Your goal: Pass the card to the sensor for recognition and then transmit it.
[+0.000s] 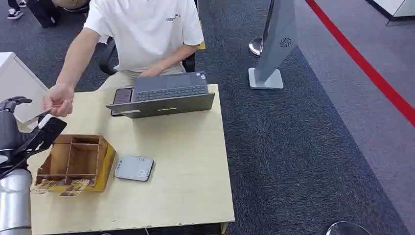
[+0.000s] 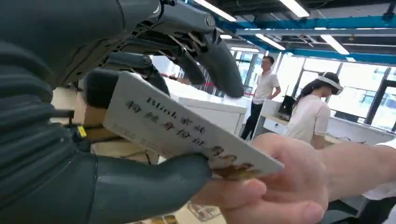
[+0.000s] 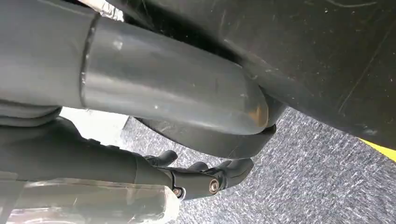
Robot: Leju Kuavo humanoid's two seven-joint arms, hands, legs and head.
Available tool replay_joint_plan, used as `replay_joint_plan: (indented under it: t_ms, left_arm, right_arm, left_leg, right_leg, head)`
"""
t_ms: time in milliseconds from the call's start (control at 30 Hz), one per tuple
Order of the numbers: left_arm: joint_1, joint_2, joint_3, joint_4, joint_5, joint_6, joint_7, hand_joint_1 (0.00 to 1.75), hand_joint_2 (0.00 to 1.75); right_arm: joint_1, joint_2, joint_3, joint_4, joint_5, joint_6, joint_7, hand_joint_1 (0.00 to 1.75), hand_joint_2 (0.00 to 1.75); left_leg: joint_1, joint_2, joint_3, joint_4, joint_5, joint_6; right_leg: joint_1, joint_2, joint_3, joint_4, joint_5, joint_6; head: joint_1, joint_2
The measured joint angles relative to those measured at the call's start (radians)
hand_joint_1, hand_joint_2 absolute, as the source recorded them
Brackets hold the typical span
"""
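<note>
In the left wrist view a white card (image 2: 177,130) with printed characters lies between my left hand's thumb (image 2: 140,186) and its dark fingers (image 2: 219,65). A person's hand (image 2: 280,186) pinches the card's far end. From the head view, my left hand (image 1: 17,134) is raised at the table's left edge, and the person's hand (image 1: 58,100) meets it over the thin card (image 1: 36,116). The flat grey sensor (image 1: 134,168) lies on the table beside the wooden box. My right hand (image 3: 187,140) hangs over the carpet with nothing in it, its fingers loosely bent.
A wooden compartment box (image 1: 73,161) with cards at its front (image 1: 63,187) stands at the table's left. The person sits behind an open laptop (image 1: 166,93). A grey stand (image 1: 274,49) rises from the carpet to the right. The light wooden table (image 1: 186,186) ends at its near edge.
</note>
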Motion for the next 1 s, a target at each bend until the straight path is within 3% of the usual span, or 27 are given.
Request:
replay_joint_plan:
  t_ms: [333,500,800,1000]
  left_arm:
    - [-0.106,0.105,-0.136,0.116,-0.228,0.141,0.098,1.75,1.75]
    - [-0.152,0.134,-0.186,0.178,-0.313,0.215,0.142,1.75,1.75]
    - [-0.164,0.123,-0.223,0.212,-0.313,0.259,0.126,1.75,1.75]
    - [-0.105,0.078,-0.272,0.118,-0.318,0.268,0.124,1.75,1.75]
  right_arm:
    - [-0.004,-0.005,0.014,0.0,0.06,0.032,0.0,0.0,0.0]
    - [-0.006,-0.01,0.024,0.0,0.094,0.05,0.0,0.0,0.0]
    - [-0.008,-0.012,0.025,0.0,0.109,0.053,0.001,0.0,0.0]
    - [-0.009,-0.012,0.025,0.0,0.115,0.051,0.003,0.0,0.0]
  left_leg:
    - [0.0,0.001,0.0,0.0,0.0,0.0]
    - [0.0,0.0,0.0,0.0,0.0,0.0]
    - [0.0,0.0,-0.001,0.0,0.0,0.0]
    - [0.0,0.0,-0.001,0.0,0.0,0.0]
  right_leg:
    - [0.0,0.001,-0.001,0.0,0.0,0.0]
    - [0.0,0.0,-0.001,0.0,0.0,0.0]
    - [0.0,0.0,-0.001,0.0,0.0,0.0]
    - [0.0,0.0,-0.001,0.0,0.001,0.001]
  head:
    - [0.0,0.0]
    - [0.0,0.0]
    - [0.0,0.0]
    - [0.0,0.0]
